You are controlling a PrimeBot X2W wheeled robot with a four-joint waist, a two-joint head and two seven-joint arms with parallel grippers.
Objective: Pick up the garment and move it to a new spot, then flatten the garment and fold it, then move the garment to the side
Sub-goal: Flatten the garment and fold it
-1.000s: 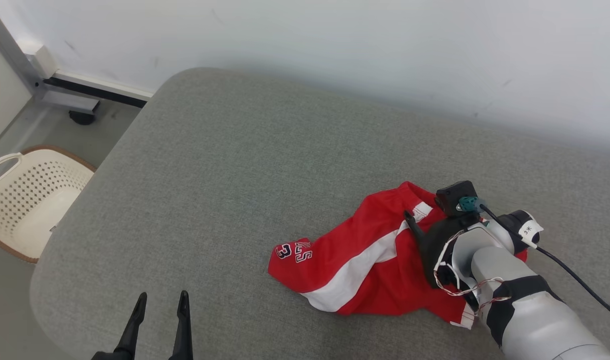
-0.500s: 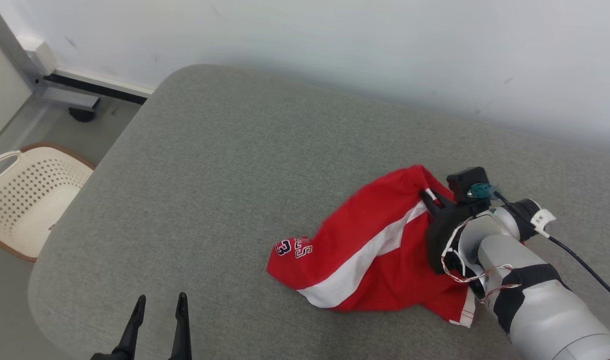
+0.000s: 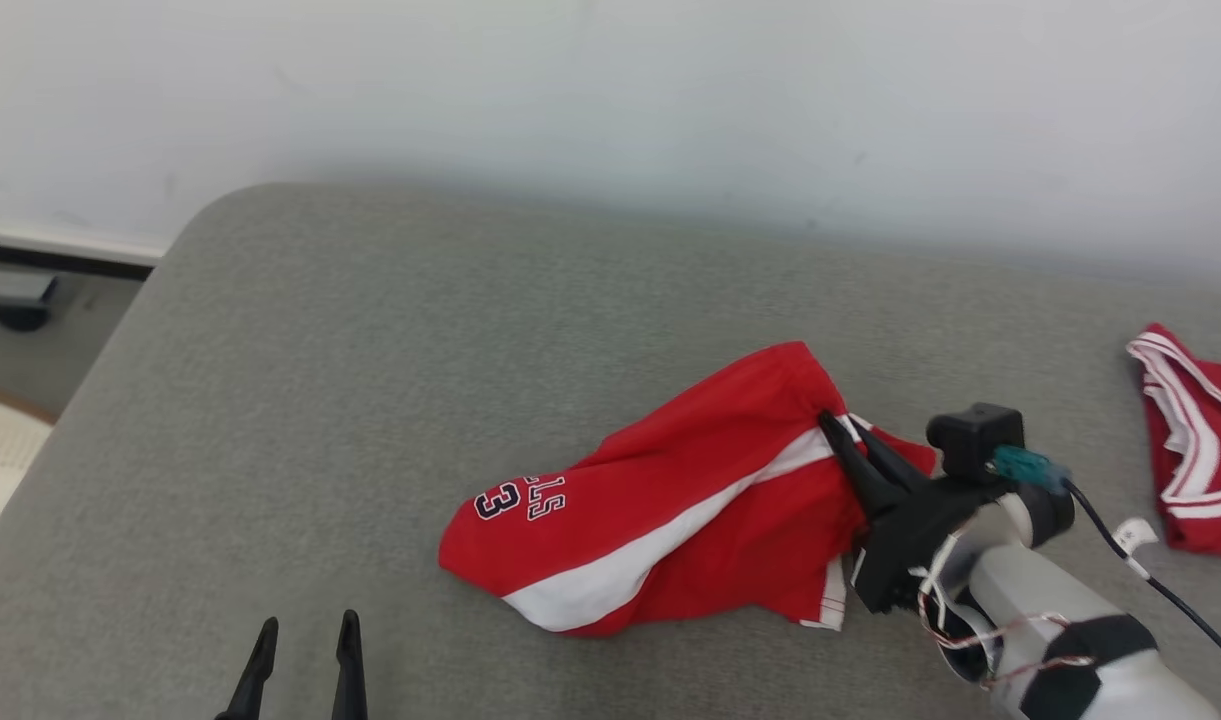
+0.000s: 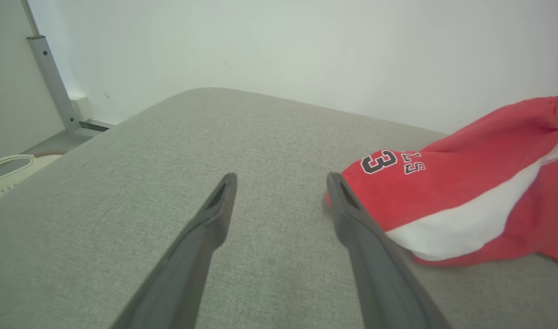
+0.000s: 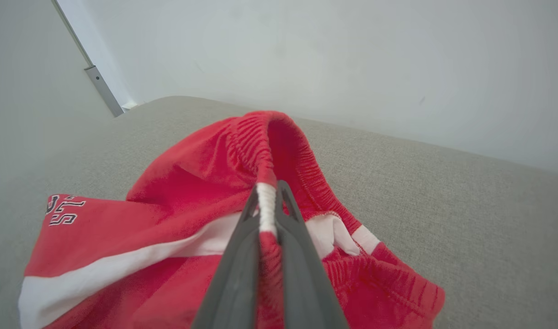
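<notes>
Rightward my head has turned, and my right gripper (image 3: 836, 428) pinches the red garment (image 3: 660, 500) tight by its waistband, perhaps lifting it, at 4 o'clock on the grey cushion (image 3: 370, 350), while my left gripper (image 3: 307, 628) hangs spread and empty at 7 o'clock.

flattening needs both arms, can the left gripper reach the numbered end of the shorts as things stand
Probably yes. The left gripper is open, and only bare cushion lies between it and the numbered end of the shorts. The right gripper pinches the waistband at the other end, out of the way.
</notes>
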